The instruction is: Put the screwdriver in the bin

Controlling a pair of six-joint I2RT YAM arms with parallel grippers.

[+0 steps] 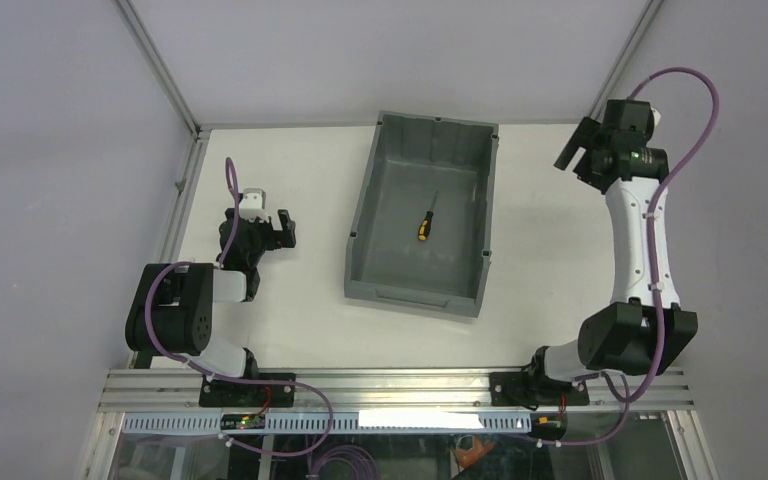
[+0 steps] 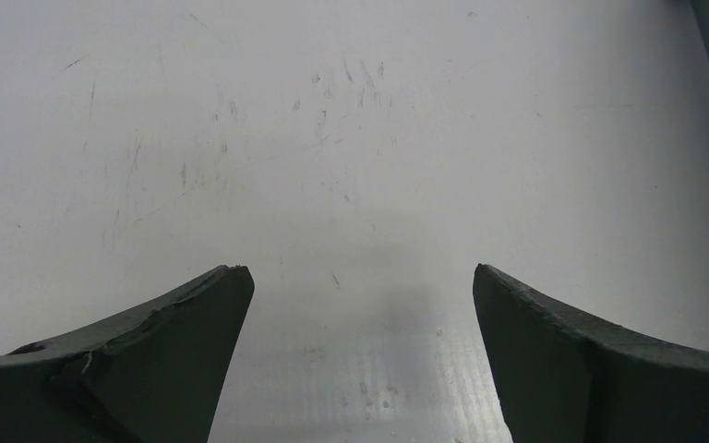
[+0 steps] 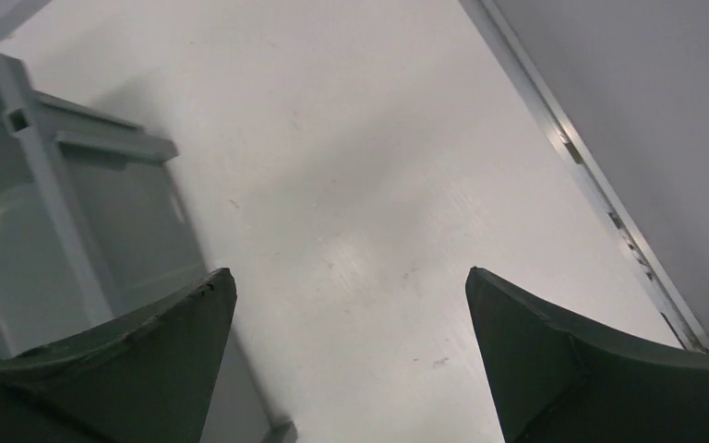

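Observation:
The small screwdriver [image 1: 425, 222] with a yellow-orange and black handle lies on the floor of the large grey bin [image 1: 365, 210] in the middle of the table. My left gripper [image 1: 282, 229] is open and empty, low over the bare table left of the bin; in the left wrist view [image 2: 358, 272] only table shows between its fingers. My right gripper [image 1: 575, 148] is open and empty, raised to the right of the bin's far right corner. In the right wrist view [image 3: 349, 274] the bin's outer wall [image 3: 18, 240] stands at the left.
The white table [image 1: 290, 320] is framed by metal rails, with a rail [image 3: 591, 175] along its right edge next to the grey wall. An aluminium beam [image 1: 390, 385] carries both arm bases at the near edge.

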